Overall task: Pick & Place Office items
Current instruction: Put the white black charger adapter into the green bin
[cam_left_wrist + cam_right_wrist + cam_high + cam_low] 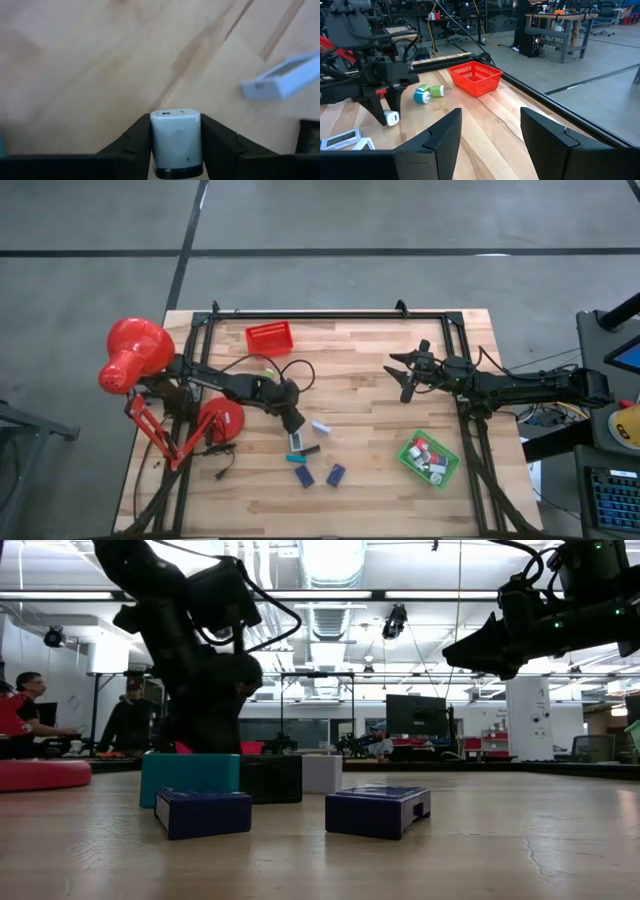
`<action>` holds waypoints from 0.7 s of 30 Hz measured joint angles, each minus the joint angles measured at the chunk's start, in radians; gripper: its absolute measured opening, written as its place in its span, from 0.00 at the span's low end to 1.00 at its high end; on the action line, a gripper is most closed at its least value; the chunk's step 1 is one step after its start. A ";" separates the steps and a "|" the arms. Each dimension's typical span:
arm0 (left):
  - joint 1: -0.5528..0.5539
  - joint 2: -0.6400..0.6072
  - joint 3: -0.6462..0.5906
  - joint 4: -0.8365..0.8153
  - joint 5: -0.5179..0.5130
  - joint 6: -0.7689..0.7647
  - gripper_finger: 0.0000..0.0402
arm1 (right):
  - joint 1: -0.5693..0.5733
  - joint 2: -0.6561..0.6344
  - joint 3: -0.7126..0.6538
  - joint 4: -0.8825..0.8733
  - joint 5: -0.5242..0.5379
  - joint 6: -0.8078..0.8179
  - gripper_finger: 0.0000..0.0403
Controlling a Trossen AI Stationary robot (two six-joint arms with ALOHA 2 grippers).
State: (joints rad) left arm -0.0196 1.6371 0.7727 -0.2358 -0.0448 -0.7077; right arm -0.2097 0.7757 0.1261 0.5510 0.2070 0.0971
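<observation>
Left tool clamped on small white block, lifted just off the counter, likely for carrying to a tray. Right tool parted, empty, waiting high over the far side. Other items loose nearby; green tray partly filled.

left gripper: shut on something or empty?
Shut on a small white block. In the left wrist view the left gripper has both fingers pressed against its sides.

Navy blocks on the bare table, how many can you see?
2. One navy block lies near the table's front edge, below the left pincer; the other navy block sits just to its right. More could be hidden in the green tray.
</observation>
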 joint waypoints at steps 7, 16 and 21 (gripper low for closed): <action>0.048 0.000 0.000 0.109 -0.002 0.106 0.34 | 0.000 0.000 0.000 0.000 0.000 0.000 0.49; 0.096 0.011 0.000 0.392 -0.060 0.271 0.34 | 0.000 0.000 0.000 0.000 0.000 0.000 0.49; 0.145 0.074 0.000 0.532 -0.017 0.309 0.34 | 0.000 0.000 0.000 0.002 0.000 0.000 0.49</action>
State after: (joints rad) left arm 0.1251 1.7116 0.7727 0.2964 -0.0619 -0.3988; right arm -0.2100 0.7757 0.1261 0.5526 0.2070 0.0971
